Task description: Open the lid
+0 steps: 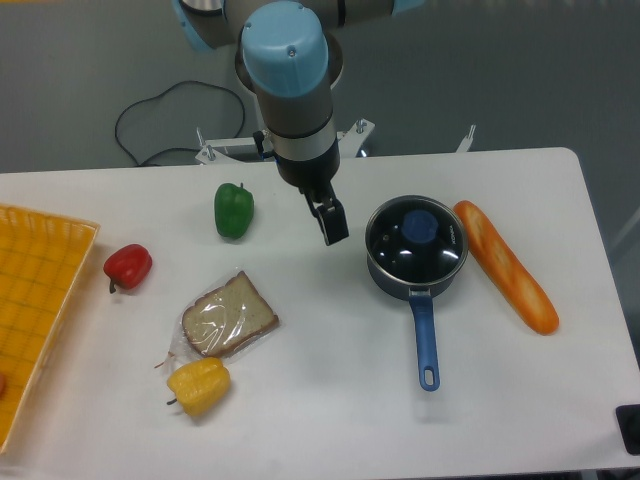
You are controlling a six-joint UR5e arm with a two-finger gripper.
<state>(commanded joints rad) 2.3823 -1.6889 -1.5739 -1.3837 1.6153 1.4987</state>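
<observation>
The lid [398, 252], a clear glass disc with a thin metal rim and a blue centre knob [419, 227], lies flat on the dark blue saucepan [385, 274]. The pan's long blue handle [425, 340] points toward the table's front edge. My gripper [334, 226] hangs to the left of the pan, a short way from its rim and touching nothing. Its dark fingers overlap into a single narrow shape from this angle, so the gap between them does not show. Nothing is held.
A baguette [506, 265] lies just right of the pan. A green pepper [233, 209], a red pepper [128, 266], a bagged bread slice [229, 316] and a yellow pepper [200, 386] lie to the left. An orange tray [35, 310] sits at the left edge.
</observation>
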